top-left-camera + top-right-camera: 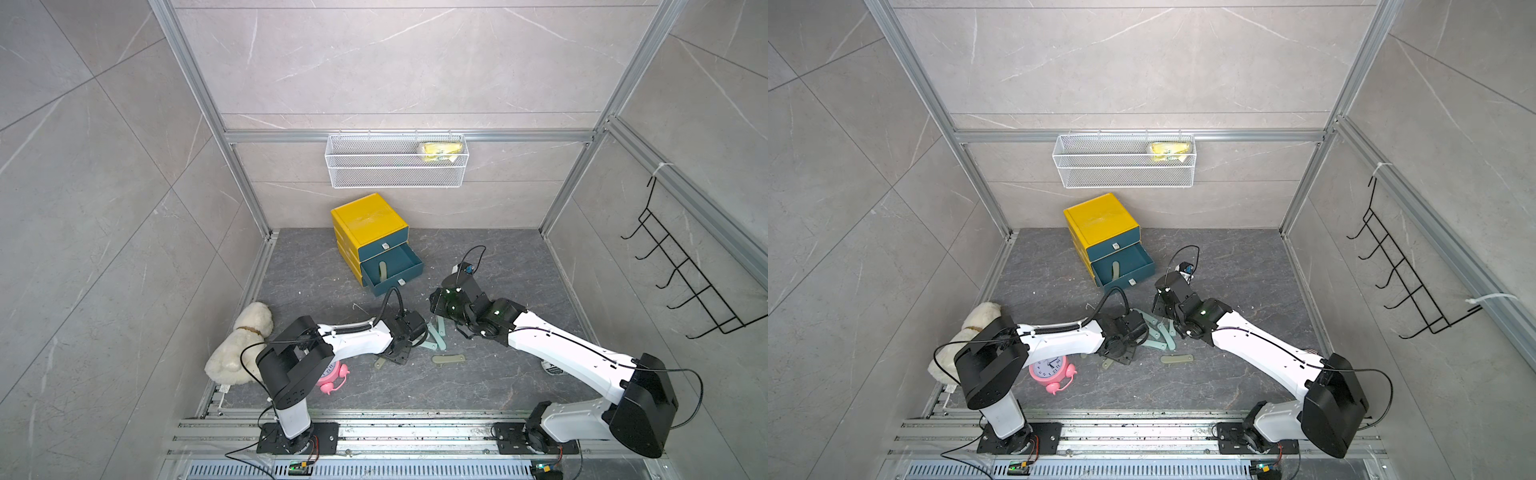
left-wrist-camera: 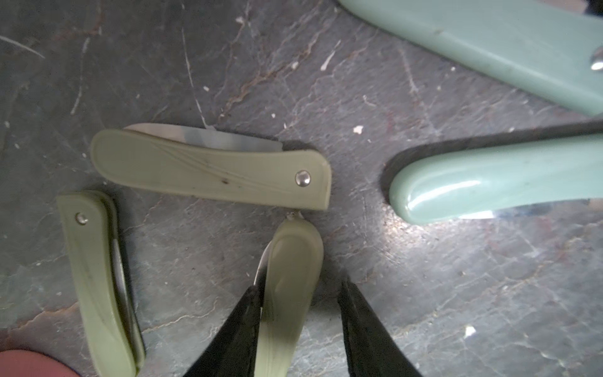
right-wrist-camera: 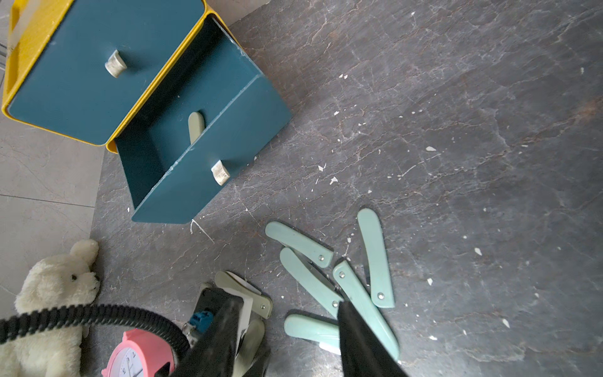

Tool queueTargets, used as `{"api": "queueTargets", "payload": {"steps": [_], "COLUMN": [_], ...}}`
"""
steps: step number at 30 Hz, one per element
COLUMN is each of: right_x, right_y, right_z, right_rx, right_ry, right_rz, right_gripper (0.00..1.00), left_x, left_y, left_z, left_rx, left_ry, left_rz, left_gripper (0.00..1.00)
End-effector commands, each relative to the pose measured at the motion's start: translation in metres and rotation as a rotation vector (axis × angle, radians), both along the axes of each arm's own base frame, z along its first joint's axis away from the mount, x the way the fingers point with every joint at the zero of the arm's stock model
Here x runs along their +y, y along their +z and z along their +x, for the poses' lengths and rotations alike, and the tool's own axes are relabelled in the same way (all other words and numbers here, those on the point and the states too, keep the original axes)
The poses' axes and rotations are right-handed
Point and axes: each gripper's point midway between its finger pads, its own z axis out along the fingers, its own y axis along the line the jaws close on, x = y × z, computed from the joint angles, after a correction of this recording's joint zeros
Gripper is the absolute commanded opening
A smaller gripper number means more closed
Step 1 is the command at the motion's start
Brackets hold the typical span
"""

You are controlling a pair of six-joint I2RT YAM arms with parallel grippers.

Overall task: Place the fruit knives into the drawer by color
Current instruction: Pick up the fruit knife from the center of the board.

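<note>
One green knife [image 2: 287, 277], bottom middle, sits inside the left gripper [image 2: 300, 287], fingers spread (one touches it); it looks light, stiff, slippery, so squeeze its middle.

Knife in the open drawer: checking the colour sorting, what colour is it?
The knife is olive green, clearest in the right wrist view.

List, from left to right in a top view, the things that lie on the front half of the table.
Plush bear → pink clock → left gripper → lone olive knife.
</note>
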Motion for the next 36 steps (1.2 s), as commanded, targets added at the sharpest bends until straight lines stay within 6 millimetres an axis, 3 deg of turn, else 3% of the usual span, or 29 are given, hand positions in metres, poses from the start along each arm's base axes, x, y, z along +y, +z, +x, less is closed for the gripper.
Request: {"api": "queueTargets", "payload": {"steps": [1,16,21,26,29,36], "right_x": [-0.006,-0.012,-0.015,-0.015,-0.015,-0.015], "right_y": [0.004,-0.002,-0.001,-0.003,-0.004,-0.007], "right_z": [-0.001,-0.001,-0.001,-0.001,-0.001,0.000], "right_rx": [-0.009,0.004,0.004,0.010,0.013,0.021], "right_ry": [-0.021,-0.040,-0.050,-0.049,-0.050,-0.052], "right_rz": [0.018,0.024,0.030,0.033,0.037,0.044], "right_gripper": [0.52,0.52,0.52,0.52,0.52,0.52], "left_x": [0.014,0.002,0.001,0.000,-0.002,-0.003], "left_y": [-0.017,0.009,0.029,0.068,0.101,0.187], "left_z": [-0.008,0.005,0.008,0.016,0.025,0.069], "left_rx": [0.033,-0.051,-0.088,-0.157,-0.223,-0.388], "left_ry": [-0.016,-0.016,-0.015,-0.023,-0.029,-0.015], "left_rz": [0.086,0.003,-0.024,-0.059,-0.087,-0.185], "left_gripper": [0.39,0.19,0.17,0.16,0.16,0.16]}}
